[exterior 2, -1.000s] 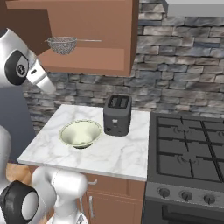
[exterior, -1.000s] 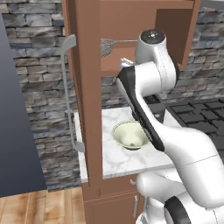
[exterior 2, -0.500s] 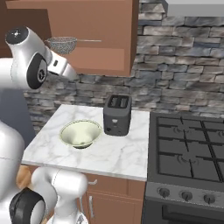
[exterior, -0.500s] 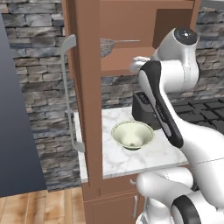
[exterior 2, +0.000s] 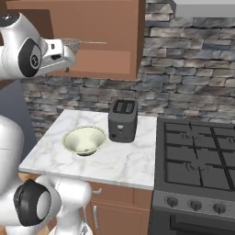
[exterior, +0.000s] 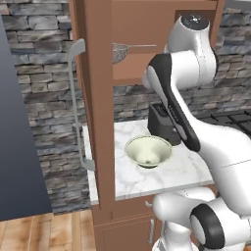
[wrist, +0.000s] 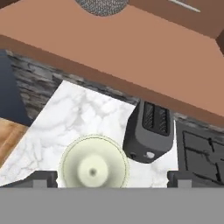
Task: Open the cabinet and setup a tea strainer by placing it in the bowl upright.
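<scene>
The cabinet (exterior: pixel 147 24) stands open, its door (exterior: pixel 100 127) swung out edge-on towards me with the silver bar handle (exterior: pixel 73 103) on its left. Inside, on the shelf, lies the tea strainer (exterior: pixel 119 52), mesh cup to the left and thin handle pointing right; it appears again as the strainer (exterior 2: pixel 72 44) and at the top edge as the strainer (wrist: pixel 103 5). The pale cream-green bowl (exterior: pixel 148 151) sits upright on the marble counter, also seen as the bowl (exterior 2: pixel 84 139) and the bowl (wrist: pixel 93 168). My gripper (exterior 2: pixel 64 59) hovers open and empty just in front of the shelf, close below the strainer; its fingertips (wrist: pixel 43 178) are wide apart.
A dark toaster (exterior 2: pixel 122 120) stands on the counter (exterior 2: pixel 124 160) right of the bowl. A black gas stove (exterior 2: pixel 197 156) adjoins the counter on the right. The open door blocks the counter's left side. A stone wall is behind.
My arm has swung its hand up and to the right, up to the shelf near the strainer. The jaws stay open. The strainer, bowl and door have not moved.
</scene>
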Motion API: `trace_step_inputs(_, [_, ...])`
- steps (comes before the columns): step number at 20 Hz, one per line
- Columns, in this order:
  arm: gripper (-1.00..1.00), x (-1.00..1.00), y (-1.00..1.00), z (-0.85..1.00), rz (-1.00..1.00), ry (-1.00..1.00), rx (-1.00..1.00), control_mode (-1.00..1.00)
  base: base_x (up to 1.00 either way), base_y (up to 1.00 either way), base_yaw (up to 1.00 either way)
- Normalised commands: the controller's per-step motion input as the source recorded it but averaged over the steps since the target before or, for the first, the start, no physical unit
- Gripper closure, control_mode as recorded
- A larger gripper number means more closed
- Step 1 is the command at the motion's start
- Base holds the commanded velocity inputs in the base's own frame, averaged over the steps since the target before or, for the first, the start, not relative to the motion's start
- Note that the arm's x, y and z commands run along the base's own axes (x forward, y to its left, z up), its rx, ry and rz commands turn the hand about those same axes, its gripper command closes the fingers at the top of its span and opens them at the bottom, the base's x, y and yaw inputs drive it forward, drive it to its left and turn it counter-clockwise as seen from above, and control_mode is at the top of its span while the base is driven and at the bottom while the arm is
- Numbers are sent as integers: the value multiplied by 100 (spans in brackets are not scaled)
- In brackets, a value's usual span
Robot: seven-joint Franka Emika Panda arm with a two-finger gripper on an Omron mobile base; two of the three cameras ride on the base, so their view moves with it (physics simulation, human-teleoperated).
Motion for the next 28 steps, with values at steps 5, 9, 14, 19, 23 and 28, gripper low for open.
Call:
trace_step_inputs(5, [-100,-18,4,-4,56,-7,-44,-100,0,0,0])
trace_step_inputs(9, [-100,-20,1,-3,53,-13,-41,-100,0,0,0])
trace_step_inputs(14, [-100,-12,-2,-1,45,-8,-20,-100,0,0,0])
trace_step_inputs(19, [-100,4,40,27,-16,2,-6,-100,0,0,0])
trace_step_inputs(23, [-100,29,48,32,-37,0,1,-100,0,0,0])
trace_step_inputs(28, [-100,51,35,5,-31,-2,0,-100,0,0,0])
